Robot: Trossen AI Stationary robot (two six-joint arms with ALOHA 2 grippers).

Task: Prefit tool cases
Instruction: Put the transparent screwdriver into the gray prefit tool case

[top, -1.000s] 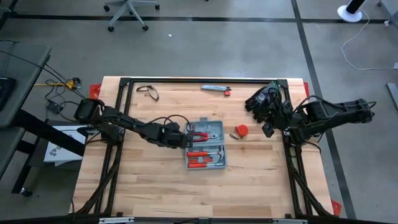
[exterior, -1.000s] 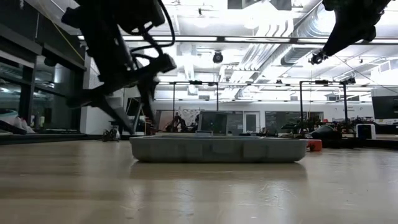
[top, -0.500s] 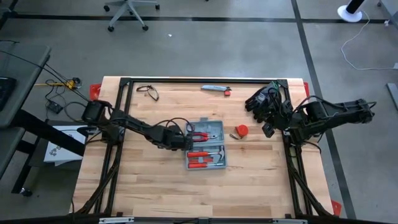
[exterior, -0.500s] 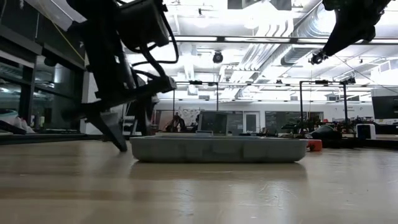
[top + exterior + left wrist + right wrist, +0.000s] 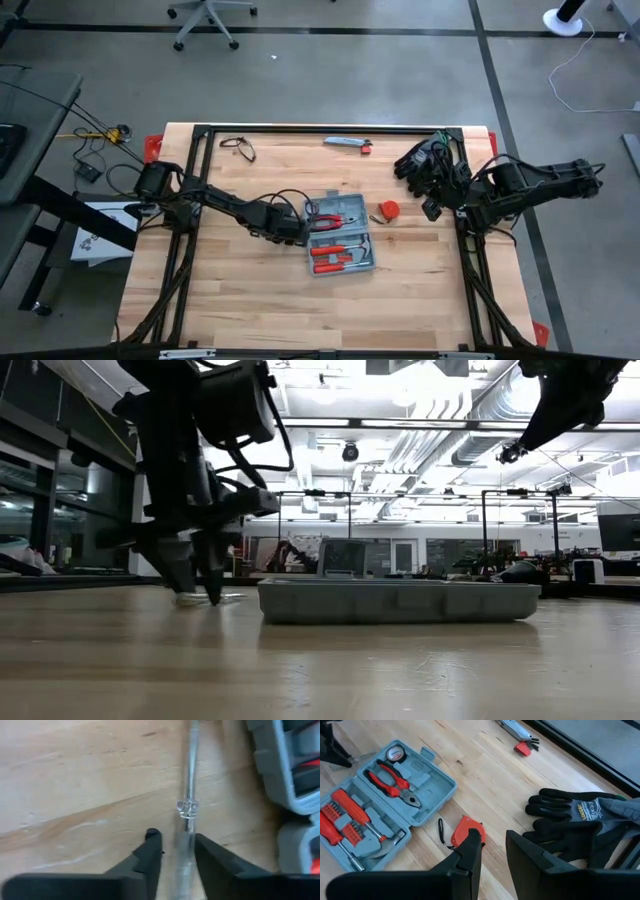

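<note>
- Since a second ago the tool case (image 5: 342,237) has slid toward the right of the table and turned slightly; it now lies skewed. The left gripper (image 5: 296,232) has also come down to the table surface at the case's left edge.
- Tool case: open and flat near the table's centre, with red-handled pliers (image 5: 395,780), a screwdriver and a hammer seated in its recesses.
- Left gripper: fingers (image 5: 150,852) slightly parted, straddling a slim clear rod-like piece (image 5: 187,807) lying on the wood just beside the case. Not clamped on it; fingertips at or near the table in the low view.
- Right gripper (image 5: 492,845): parked high at the right table edge beside the black gloves (image 5: 425,162), fingers apart, holding nothing. A red tape measure (image 5: 388,210) lies between it and the case.
- Judged step: picking up a loose tool to seat in the case.
- Next move probably calls for closing squarely on the thin rod, which lies flat and may roll or slip, then lifting it to a free recess without pushing the case further.
</note>
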